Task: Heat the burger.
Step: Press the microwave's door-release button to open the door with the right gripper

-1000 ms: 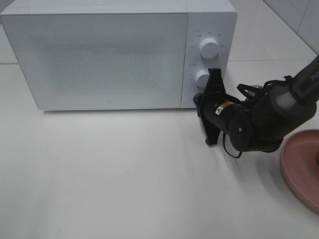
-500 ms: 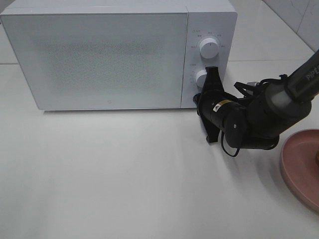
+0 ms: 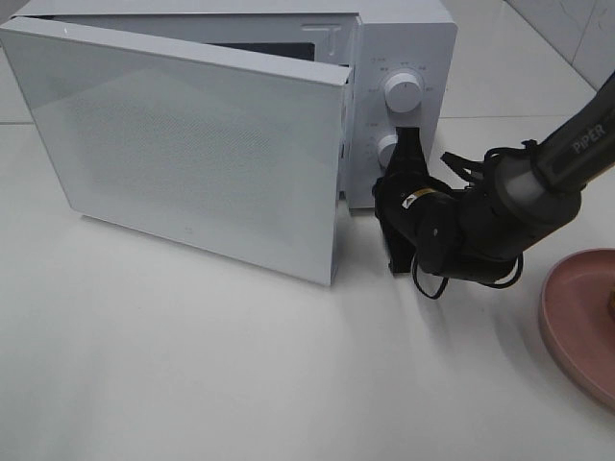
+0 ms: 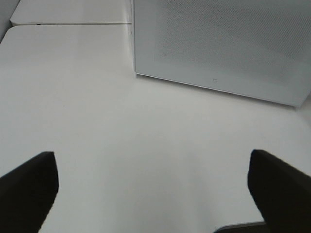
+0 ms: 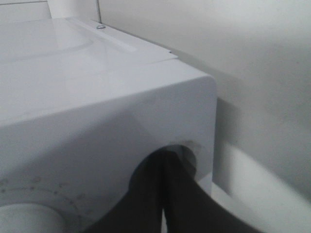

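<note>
Microwave door (image 3: 192, 144): ajar, hinged at the left; its free right edge stands nearer than the control panel (image 3: 404, 58), with a gap between them.
Right gripper (image 3: 409, 142): fingers (image 5: 167, 194) clenched together, holding nothing, tips at the panel just below the lower knob (image 3: 388, 151).
Left gripper (image 4: 153, 189): fingers released wide above bare counter (image 3: 240, 365), near side of the door.
Burger (image 3: 612, 305): a brown sliver at the right frame edge, on the pink plate (image 3: 562, 322), well apart from the microwave.
</note>
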